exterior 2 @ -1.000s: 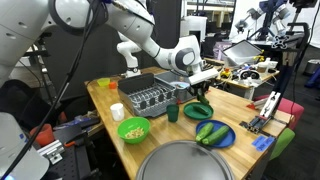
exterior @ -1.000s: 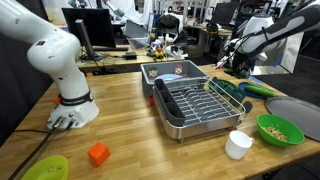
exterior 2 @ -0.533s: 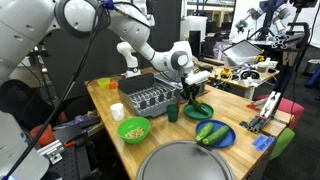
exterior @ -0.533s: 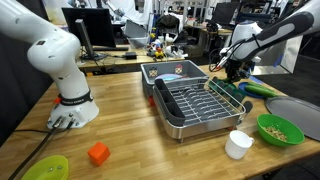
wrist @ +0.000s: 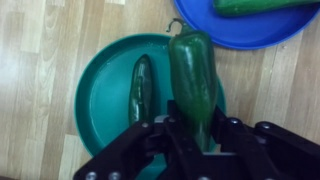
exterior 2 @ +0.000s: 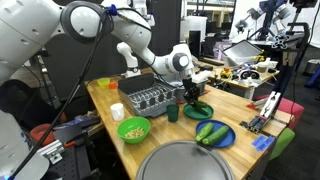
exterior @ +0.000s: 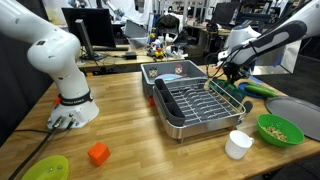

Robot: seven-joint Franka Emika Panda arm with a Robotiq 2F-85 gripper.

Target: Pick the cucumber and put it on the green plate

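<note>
Over the green plate (wrist: pixel 100 100), hanging low: the gripper (wrist: pixel 190 128), fingers (wrist: pixel 166 128) parted on either side of a fat green pepper's (wrist: pixel 192 70) lower end. Pressing on the pepper, not merely straddling it. Pepper held between the fingers above the plate, curled stem pointing away from the gripper. Just beside the pepper, on the green plate and parallel to it: the cucumber (wrist: pixel 141 90), slim and dark, with a narrow strip of plate showing between the two.

Beyond the green plate's far rim, close by: a blue plate (wrist: pixel 260 30) carrying another green vegetable (wrist: pixel 262 6).

Seen in an exterior view, gripper (exterior 2: pixel 192 97) down at the green plate (exterior 2: pixel 199 110), blue plate (exterior 2: pixel 228 140) just beside it toward the camera. Past the green plate on the other side: a small dark cup (exterior 2: pixel 172 113), then a metal dish rack (exterior 2: pixel 145 100). Well apart from the green plate, in front of the rack: a green bowl (exterior 2: pixel 133 128) and a white cup (exterior 2: pixel 117 111).
</note>
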